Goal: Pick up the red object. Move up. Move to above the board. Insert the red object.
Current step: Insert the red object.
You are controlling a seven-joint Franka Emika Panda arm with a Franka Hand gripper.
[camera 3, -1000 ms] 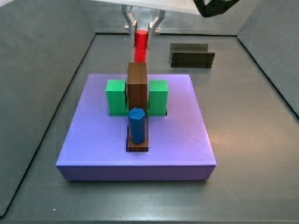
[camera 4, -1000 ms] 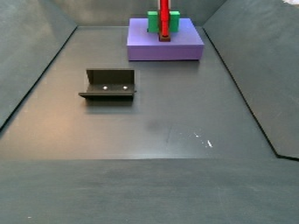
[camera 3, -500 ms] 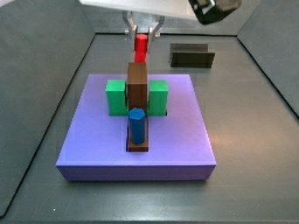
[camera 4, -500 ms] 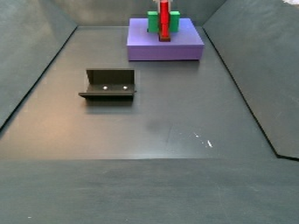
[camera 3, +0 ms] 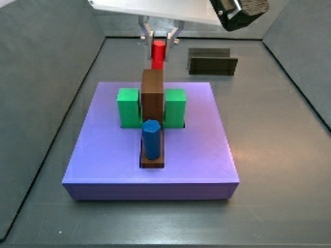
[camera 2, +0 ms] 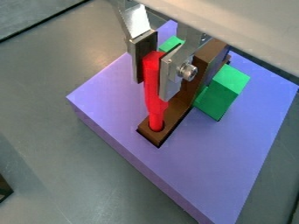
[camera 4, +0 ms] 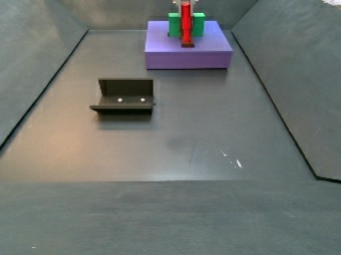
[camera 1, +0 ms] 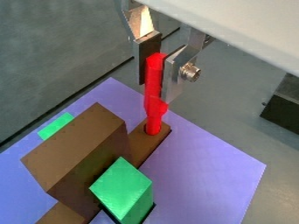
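The red object [camera 1: 153, 87] is a thin red rod standing upright, with its lower end in a hole of the brown strip [camera 1: 149, 144] on the lavender board [camera 1: 216, 175]. My gripper [camera 1: 159, 77] is shut on its upper part, one silver finger on each side. Both wrist views show this; the other one shows the rod [camera 2: 153, 92], gripper [camera 2: 155, 86] and board [camera 2: 105, 96]. In a side view the gripper [camera 3: 158, 36] holds the rod [camera 3: 158, 53] behind the tall brown block [camera 3: 151, 92], at the board's [camera 3: 195, 155] far end. The rod [camera 4: 186, 27] also shows above the board [camera 4: 167, 55].
Green blocks [camera 3: 127, 107] [camera 3: 175, 107] flank the brown block. A blue peg [camera 3: 151, 139] stands in the strip's near end. The dark fixture [camera 3: 212, 62] stands on the grey floor behind the board, and shows in the other side view [camera 4: 124, 97]. Grey walls enclose the floor.
The gripper has come down a little with the red rod, which now stands lower behind the brown block. Nothing else has moved.
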